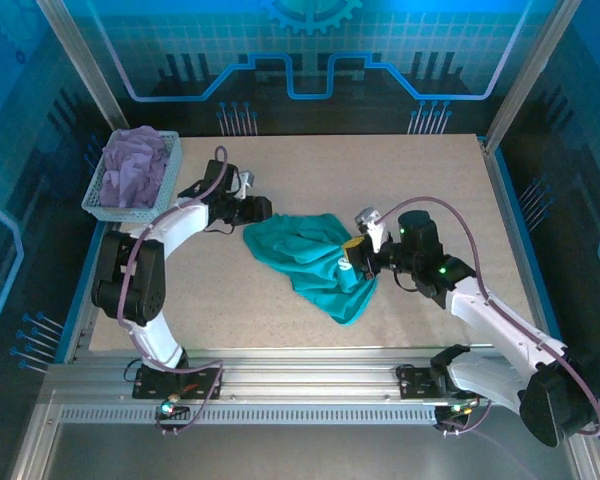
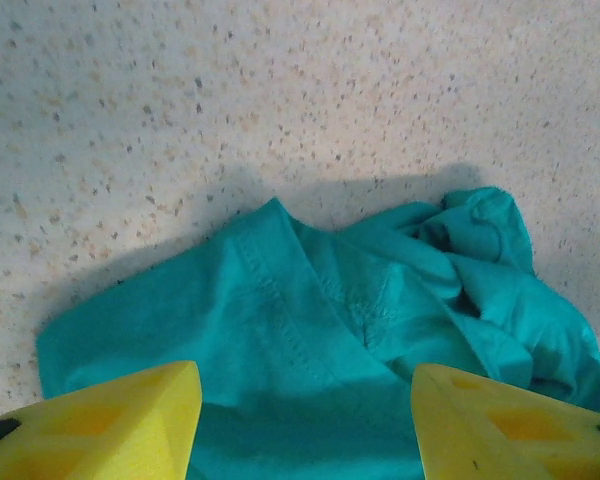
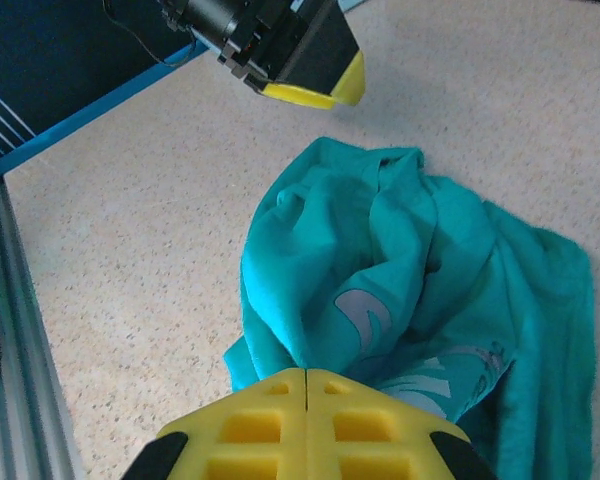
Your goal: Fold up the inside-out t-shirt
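The t-shirt [image 1: 315,262] lies crumpled in the middle of the table [image 1: 420,180] — flattening comes first, I judge. My right gripper [image 1: 352,256] is shut and empty above its right part; my left gripper [image 1: 258,210] hangs open over the left hem — it should pinch there, then spread.

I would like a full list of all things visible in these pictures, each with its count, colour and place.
t-shirt: one, teal, crumpled in the middle of the table.
garment: one, lavender, piled in the basket.
basket: one, light blue mesh, far left corner of the table.
table: one, speckled beige, under everything.
left gripper: one, yellow fingers, open, at the t-shirt's far left end.
right gripper: one, yellow fingers, shut and empty, above the t-shirt's right part.
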You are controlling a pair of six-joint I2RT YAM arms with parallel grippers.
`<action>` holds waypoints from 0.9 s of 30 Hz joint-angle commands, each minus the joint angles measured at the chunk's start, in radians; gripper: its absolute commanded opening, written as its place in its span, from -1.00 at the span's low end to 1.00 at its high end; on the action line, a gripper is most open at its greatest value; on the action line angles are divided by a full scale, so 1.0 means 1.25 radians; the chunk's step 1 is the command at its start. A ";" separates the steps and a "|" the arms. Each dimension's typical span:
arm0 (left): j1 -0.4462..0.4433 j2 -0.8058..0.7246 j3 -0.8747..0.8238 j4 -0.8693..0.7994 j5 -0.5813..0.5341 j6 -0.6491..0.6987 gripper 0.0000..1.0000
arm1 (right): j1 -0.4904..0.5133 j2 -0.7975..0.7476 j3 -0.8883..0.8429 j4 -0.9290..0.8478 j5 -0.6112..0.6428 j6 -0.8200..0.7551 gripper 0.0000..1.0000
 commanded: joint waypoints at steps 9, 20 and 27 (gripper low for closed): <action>-0.031 -0.145 -0.198 0.094 -0.048 -0.065 0.24 | 0.183 0.115 0.005 -0.187 0.058 0.002 -0.47; -0.150 -0.245 -0.268 0.133 -0.067 -0.064 0.45 | 0.113 0.223 0.091 -0.010 0.114 0.141 0.02; -0.173 -0.200 -0.289 0.134 -0.006 -0.091 0.34 | 0.112 0.404 0.178 0.089 0.144 0.217 -0.05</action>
